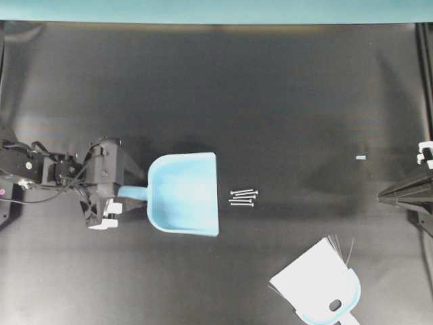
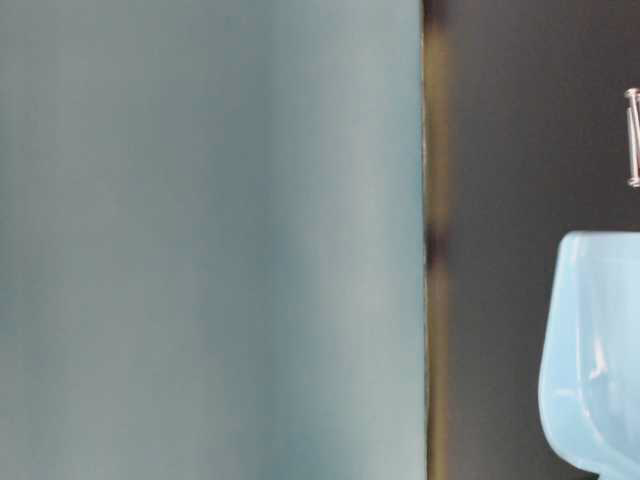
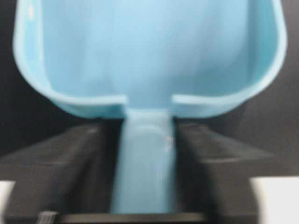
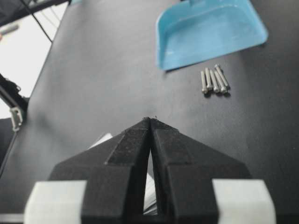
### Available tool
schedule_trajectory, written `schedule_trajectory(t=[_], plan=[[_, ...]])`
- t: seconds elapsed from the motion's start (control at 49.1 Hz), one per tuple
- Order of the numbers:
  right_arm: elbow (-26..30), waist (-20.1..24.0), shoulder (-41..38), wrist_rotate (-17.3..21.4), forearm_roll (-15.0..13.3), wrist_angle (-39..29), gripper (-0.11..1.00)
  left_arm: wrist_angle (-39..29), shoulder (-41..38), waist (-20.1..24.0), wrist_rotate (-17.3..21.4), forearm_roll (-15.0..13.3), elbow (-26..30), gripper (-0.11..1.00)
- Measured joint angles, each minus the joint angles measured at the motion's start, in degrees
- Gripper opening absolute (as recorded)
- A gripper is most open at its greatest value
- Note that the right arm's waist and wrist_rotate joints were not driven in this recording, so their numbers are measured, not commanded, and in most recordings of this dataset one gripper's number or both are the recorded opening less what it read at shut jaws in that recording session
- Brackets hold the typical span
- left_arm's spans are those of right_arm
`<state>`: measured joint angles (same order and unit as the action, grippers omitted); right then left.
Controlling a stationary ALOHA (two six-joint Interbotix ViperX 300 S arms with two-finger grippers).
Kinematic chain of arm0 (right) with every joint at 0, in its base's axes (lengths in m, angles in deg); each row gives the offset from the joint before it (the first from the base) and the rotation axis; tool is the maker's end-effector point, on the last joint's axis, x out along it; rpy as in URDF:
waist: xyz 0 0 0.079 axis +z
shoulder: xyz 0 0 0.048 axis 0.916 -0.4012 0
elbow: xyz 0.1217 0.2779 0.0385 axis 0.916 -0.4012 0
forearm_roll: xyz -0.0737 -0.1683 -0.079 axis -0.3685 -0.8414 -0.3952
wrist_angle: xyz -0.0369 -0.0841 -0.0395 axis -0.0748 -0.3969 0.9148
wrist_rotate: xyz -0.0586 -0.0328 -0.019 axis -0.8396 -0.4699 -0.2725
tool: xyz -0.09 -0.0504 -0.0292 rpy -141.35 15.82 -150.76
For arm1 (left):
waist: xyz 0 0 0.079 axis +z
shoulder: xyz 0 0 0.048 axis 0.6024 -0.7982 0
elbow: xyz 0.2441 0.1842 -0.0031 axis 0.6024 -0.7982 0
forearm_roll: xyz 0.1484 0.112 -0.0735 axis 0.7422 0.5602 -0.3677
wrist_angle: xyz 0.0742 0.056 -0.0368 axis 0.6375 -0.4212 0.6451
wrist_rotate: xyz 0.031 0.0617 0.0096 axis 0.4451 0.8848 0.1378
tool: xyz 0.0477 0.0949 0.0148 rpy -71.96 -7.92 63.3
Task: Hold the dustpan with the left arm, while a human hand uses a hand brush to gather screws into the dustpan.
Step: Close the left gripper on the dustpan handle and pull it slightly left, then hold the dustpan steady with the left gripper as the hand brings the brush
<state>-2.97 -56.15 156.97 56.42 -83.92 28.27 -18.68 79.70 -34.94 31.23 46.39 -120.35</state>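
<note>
Now, dustpan (image 1: 184, 193): lying flat on the black worktop (image 1: 270, 88), mouth facing the screws (image 1: 243, 198).
Left jaws (image 3: 145, 163): closing around the dustpan handle.
Right jaws (image 4: 150, 122): resting closed.
Brush (image 1: 318, 284): lying nearby.

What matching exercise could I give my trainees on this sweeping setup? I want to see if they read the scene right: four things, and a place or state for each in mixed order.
Things:
1. dustpan
2. screws
3. hand brush
4. right gripper

Places or states:
A. lying in a tight row on the mat just off the dustpan's open edge
B. fingers together, holding nothing
C. handle between the left gripper's fingers
D. lying untouched at the bottom right of the overhead view

Pairs: 1-C, 2-A, 3-D, 4-B
</note>
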Motion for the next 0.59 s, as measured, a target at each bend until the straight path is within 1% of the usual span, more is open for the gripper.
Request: schedule_trajectory(t=[0.02,0.041,0.305,0.59], plan=[[-0.1,0.0,0.0,0.1,0.0,-0.2,0.0,-0.2,0.0,-0.2,-0.1,0.0,0.0,0.3],[0.0,0.0,0.0,0.0,0.0,-0.4,0.0,-0.4,0.0,-0.3,-0.1,0.0,0.0,0.29],[-0.1,0.0,0.0,0.1,-0.1,-1.1,0.0,-1.1,0.7,-0.1,0.4,0.0,0.1,0.3],[-0.1,0.0,0.1,0.0,0.0,-1.1,0.0,-1.3,5.9,0.4,-0.2,-0.1,-0.4,0.3]])
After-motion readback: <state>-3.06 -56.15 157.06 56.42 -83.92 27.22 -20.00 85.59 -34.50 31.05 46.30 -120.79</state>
